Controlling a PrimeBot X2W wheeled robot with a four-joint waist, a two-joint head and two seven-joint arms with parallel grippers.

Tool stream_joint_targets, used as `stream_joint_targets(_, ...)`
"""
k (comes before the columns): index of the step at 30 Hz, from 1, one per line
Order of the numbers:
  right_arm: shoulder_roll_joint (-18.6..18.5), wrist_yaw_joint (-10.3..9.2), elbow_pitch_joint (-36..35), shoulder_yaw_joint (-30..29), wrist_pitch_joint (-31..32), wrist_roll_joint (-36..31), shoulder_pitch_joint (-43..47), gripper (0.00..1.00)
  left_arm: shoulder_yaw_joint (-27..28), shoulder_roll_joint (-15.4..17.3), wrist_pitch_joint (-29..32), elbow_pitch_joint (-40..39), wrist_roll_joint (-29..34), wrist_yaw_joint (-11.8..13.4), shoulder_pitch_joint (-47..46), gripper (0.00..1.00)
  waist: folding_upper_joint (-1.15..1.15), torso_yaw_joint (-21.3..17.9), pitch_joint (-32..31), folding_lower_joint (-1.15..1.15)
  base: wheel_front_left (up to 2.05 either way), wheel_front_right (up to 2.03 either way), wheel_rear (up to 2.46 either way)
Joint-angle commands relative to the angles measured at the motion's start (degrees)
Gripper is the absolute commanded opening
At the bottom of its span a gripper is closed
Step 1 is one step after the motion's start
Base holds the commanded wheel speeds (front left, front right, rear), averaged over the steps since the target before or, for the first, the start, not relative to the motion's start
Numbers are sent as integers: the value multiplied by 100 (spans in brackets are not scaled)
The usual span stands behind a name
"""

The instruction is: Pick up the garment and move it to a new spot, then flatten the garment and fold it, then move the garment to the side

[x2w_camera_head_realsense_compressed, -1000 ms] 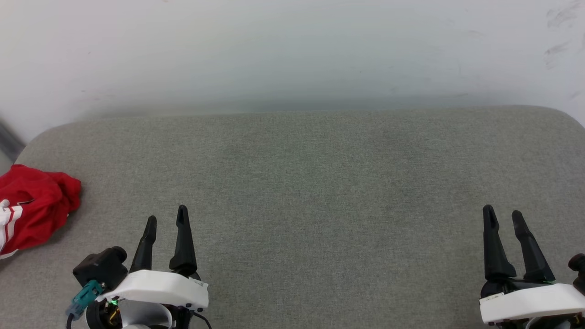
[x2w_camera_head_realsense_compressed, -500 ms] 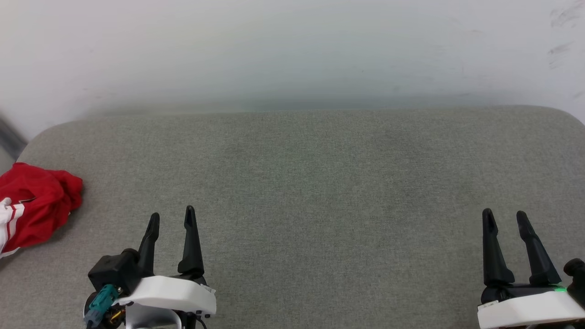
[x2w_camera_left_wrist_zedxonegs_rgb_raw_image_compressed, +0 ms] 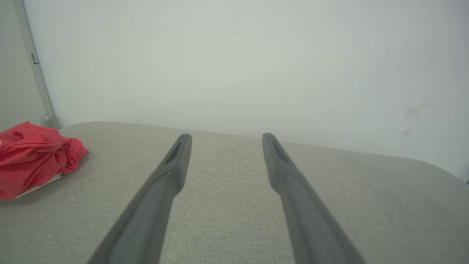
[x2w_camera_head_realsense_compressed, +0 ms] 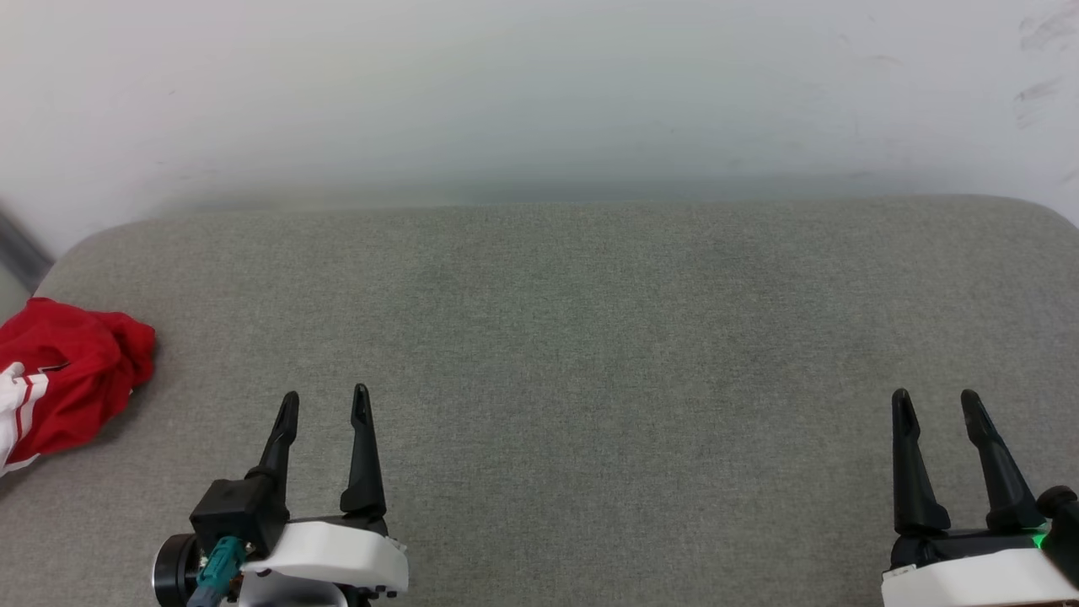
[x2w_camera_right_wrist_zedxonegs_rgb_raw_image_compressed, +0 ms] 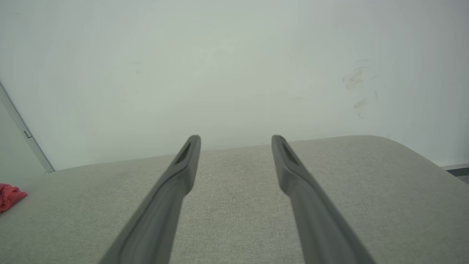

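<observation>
- We see the garment [x2w_camera_head_realsense_compressed: 72,375], a crumpled red jersey-style T-shirt with a patch of white fabric and red stripes at its near edge. It lies in a heap on the far left end of a wide grey woven fabric cushion [x2w_camera_head_realsense_compressed: 590,337] with rounded corners.
- The head view's left edge cuts off part of the heap.
- In the left wrist view the garment [x2w_camera_left_wrist_zedxonegs_rgb_raw_image_compressed: 36,157] rests on the cushion, off to the left of the gripper. In the right wrist view it is a small red scrap [x2w_camera_right_wrist_zedxonegs_rgb_raw_image_compressed: 11,196] at the far left edge.
- The left gripper [x2w_camera_head_realsense_compressed: 325,394], two long dark fingers on a white body, sits at the lower left of the head view, to the right of the garment and well apart from it.
- Its jaws stand wide apart and hold nothing; its own wrist view [x2w_camera_left_wrist_zedxonegs_rgb_raw_image_compressed: 226,136] shows bare cushion between the fingers [x2w_camera_left_wrist_zedxonegs_rgb_raw_image_compressed: 165,190].
- The fingertips do not touch the fabric.
- The right gripper [x2w_camera_head_realsense_compressed: 935,394] sits at the lower right, far from the garment, jaws equally spread and empty, as its wrist view [x2w_camera_right_wrist_zedxonegs_rgb_raw_image_compressed: 235,137] confirms.
- A plain white wall [x2w_camera_head_realsense_compressed: 539,84] with faint dark scuffs rises behind the cushion.
</observation>
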Motion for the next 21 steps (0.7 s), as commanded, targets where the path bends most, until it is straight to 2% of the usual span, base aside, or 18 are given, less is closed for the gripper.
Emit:
stream_joint_targets(1, 5, 13, -81, -10, -46, -136, 34, 100, -25, 14, -65, -63, 155, 17, 15, 100, 0, 1, 0, 0, 0, 0, 0)
stream_joint_targets(21, 7, 11, -84, 7, -273, -497, 216, 100, -90, -39, -280, -28, 990, -18, 137, 100, 0, 49, -25, 0, 0, 0, 0)
